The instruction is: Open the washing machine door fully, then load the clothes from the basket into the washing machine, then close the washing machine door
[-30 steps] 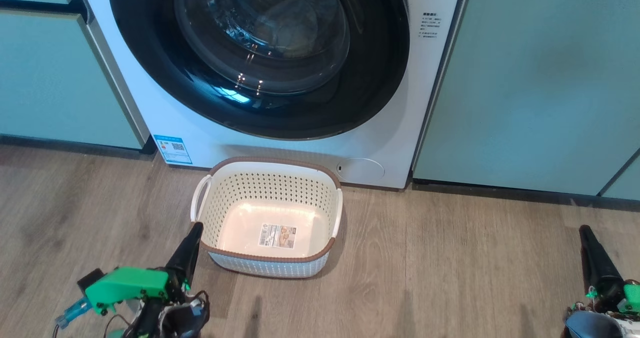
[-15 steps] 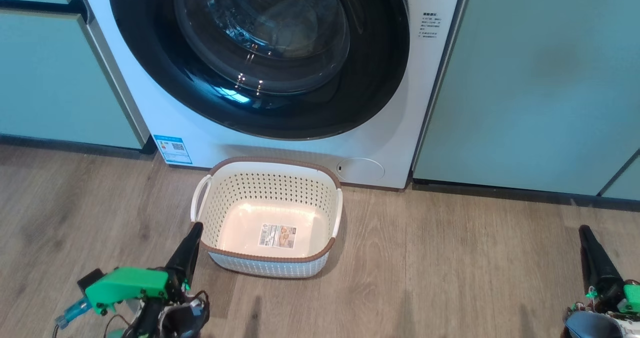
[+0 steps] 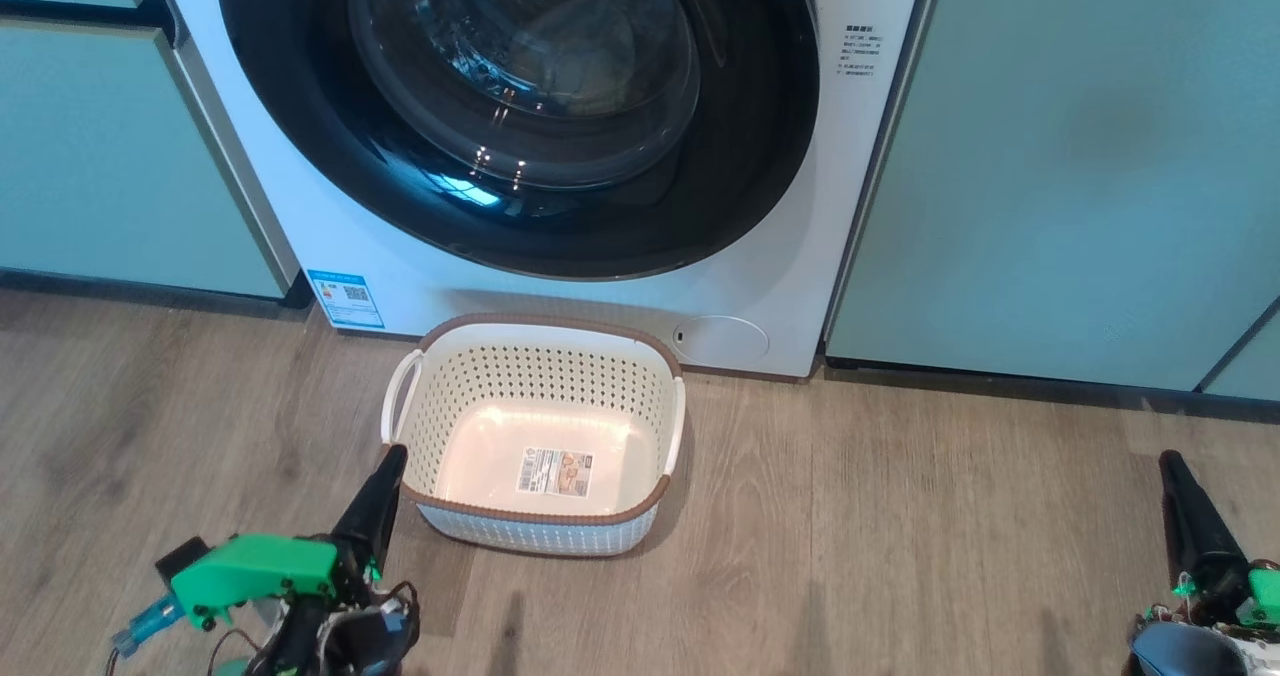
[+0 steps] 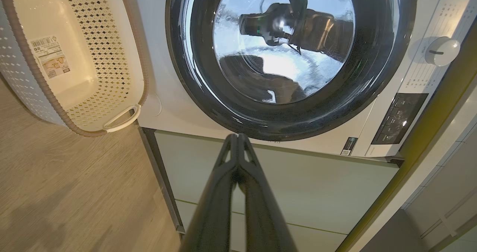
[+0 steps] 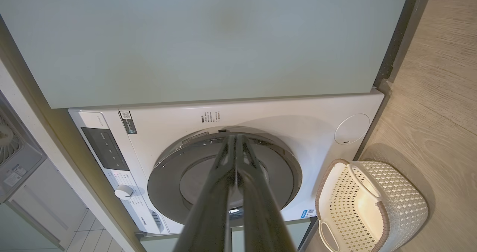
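Observation:
The white washing machine (image 3: 850, 216) stands between cabinets, and its washing machine door (image 3: 770, 156), black-rimmed with a glass bowl, lies flat against the front. On the floor before it sits the basket (image 3: 540, 386), with just a label sticker on its bottom. The clothes are out of view. My left gripper (image 3: 393, 453) is shut, its tip beside the basket's near left corner. My right gripper (image 3: 1168, 459) is shut, low at the right, well away from the basket. The left wrist view has the shut left gripper (image 4: 237, 136) under the door (image 4: 376, 76). The right wrist view has the shut right gripper (image 5: 235, 136) over the door (image 5: 167, 177).
Pale green cabinet doors flank the machine on the left (image 3: 90, 156) and right (image 3: 1060, 156). A round service flap (image 3: 720, 338) sits at the washer's lower right. The wood floor (image 3: 900, 536) stretches between the basket and my right gripper. A control knob (image 4: 441, 50) is on the washer's panel.

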Available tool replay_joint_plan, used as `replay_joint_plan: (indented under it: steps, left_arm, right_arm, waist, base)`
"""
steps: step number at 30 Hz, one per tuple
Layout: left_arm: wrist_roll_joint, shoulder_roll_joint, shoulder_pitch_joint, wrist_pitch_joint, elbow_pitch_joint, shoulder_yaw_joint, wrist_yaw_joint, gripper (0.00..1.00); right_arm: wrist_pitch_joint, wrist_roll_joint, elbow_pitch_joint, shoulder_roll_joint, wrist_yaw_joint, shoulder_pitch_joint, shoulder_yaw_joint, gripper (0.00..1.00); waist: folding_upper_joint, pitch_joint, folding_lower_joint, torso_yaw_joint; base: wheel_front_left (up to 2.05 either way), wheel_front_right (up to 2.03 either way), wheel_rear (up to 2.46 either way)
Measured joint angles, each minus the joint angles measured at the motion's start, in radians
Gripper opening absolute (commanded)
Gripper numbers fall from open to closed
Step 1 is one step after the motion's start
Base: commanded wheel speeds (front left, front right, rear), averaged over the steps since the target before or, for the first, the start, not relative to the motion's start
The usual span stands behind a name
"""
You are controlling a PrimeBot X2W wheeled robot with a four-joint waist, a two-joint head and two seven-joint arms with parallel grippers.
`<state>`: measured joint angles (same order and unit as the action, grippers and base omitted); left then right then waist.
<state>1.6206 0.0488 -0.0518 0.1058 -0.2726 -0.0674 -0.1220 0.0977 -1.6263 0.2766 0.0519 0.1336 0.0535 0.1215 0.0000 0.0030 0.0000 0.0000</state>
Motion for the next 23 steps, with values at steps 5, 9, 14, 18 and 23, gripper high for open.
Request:
replay_joint_plan:
  steps: [5, 9, 14, 18, 23]
  left_arm:
    - [0.000, -0.001, 0.000, 0.000, 0.000, 0.000, 0.000, 0.00]
    - [0.000, -0.001, 0.000, 0.000, 0.000, 0.000, 0.000, 0.00]
    - [0.000, -0.001, 0.000, 0.000, 0.000, 0.000, 0.000, 0.00]
    - [0.000, -0.001, 0.000, 0.000, 0.000, -0.001, 0.000, 0.00]
    - [0.000, -0.001, 0.000, 0.001, 0.000, -0.001, 0.000, 0.00]
  right_arm:
    - [0.001, 0.000, 0.000, 0.000, 0.000, 0.000, 0.001, 0.00]
    - [0.001, 0.000, 0.000, -0.001, 0.000, 0.000, 0.001, 0.00]
    - [0.001, 0.000, 0.000, -0.001, 0.000, 0.000, 0.002, 0.00]
    - [0.001, 0.000, 0.000, -0.001, 0.000, 0.000, 0.002, 0.00]
    - [0.001, 0.000, 0.000, -0.001, 0.000, 0.000, 0.002, 0.00]
  waist:
    - [0.0000, 0.000, 0.0000, 0.000]
    - [0.0000, 0.000, 0.0000, 0.000]
    - [0.0000, 0.000, 0.0000, 0.000]
    - [0.0000, 0.000, 0.0000, 0.000]
    - [0.0000, 0.000, 0.0000, 0.000]
  base:
    - [0.00, 0.00, 0.00]
    - [0.00, 0.00, 0.00]
    - [0.00, 0.00, 0.00]
    - [0.00, 0.00, 0.00]
    - [0.00, 0.00, 0.00]
